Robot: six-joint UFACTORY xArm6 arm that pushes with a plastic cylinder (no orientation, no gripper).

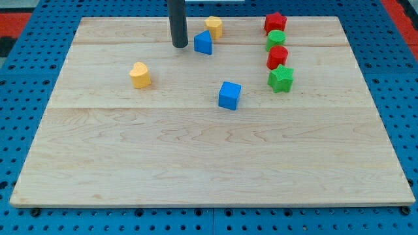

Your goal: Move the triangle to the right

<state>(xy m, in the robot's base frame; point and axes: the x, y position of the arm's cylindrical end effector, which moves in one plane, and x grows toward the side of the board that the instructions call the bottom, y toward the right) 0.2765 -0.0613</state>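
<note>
- Now we are resting my tip (179, 46), a bare rod with no jaws to open or close, just left of the blue triangle (204, 43).
- We are lining up: next comes a steady rightward push, steering below the yellow block (213, 26).

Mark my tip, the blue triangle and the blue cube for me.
my tip (179, 46), camera view, rod's very end on the board.
blue triangle (204, 43), camera view, middle of its front face.
blue cube (229, 95), camera view, centre of block.

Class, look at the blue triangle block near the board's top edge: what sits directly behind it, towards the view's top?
Behind the blue triangle sits a yellow block, its lower-left part hidden by the triangle. My tip stands at the triangle's left.
</note>
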